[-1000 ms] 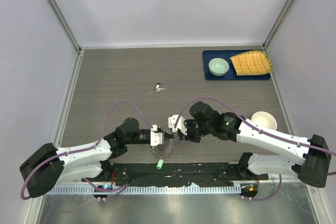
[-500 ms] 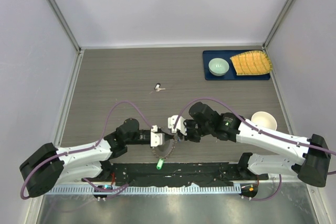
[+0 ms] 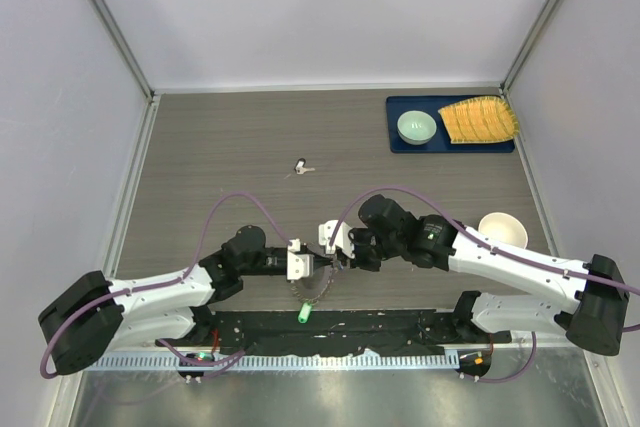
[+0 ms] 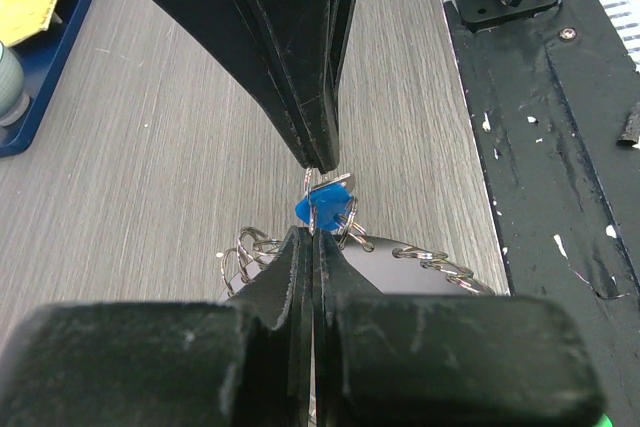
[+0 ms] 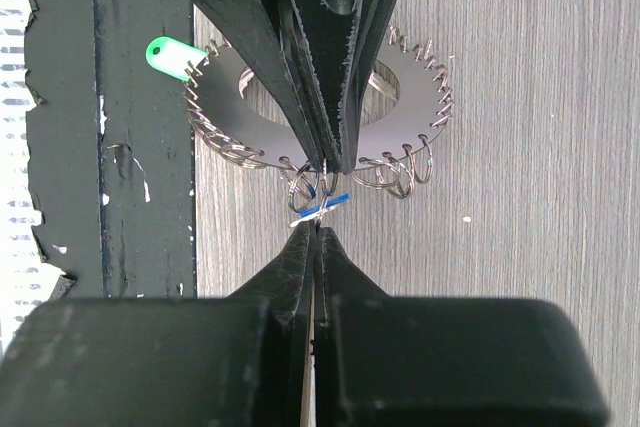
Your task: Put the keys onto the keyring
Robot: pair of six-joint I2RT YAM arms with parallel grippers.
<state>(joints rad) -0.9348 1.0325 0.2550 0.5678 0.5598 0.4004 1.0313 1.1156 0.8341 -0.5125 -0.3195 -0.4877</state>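
1. From where I stand the job looks about halfway. The small silver key with a bright green plastic head (image 5: 168, 54) sits right against the rim of the large flat grey metal keyring (image 5: 405, 112), whose edge bristles with little wire loops. I'd guess the green key is already hung there, though I can't see the loop that would carry it
2. The small silver key with a blue plastic head (image 4: 312, 209) is the one being worked on. It is held just off the keyring's rim, beside a cluster of loops, and I can't tell whether it has been threaded through one
3. The keyring sits at the near edge of the grey wood-grain bench (image 3: 230, 147), partly over the black mat (image 3: 380, 325). Whether it rests there or is lifted I can't say
4. A small dark-and-silver piece (image 3: 300, 165) lies well apart, further back, untouched
5. Both arms reach inward, low and nearly level, elbows swung outward, and meet tip to tip over the keyring
6. The left end effector (image 4: 312, 235) is pinched together at the blue key's head end, on the key or on a loop, I can't tell which
7. The right end effector (image 5: 315, 235) is pinched together on what looks like a thin wire loop, by the blue key's silver blade
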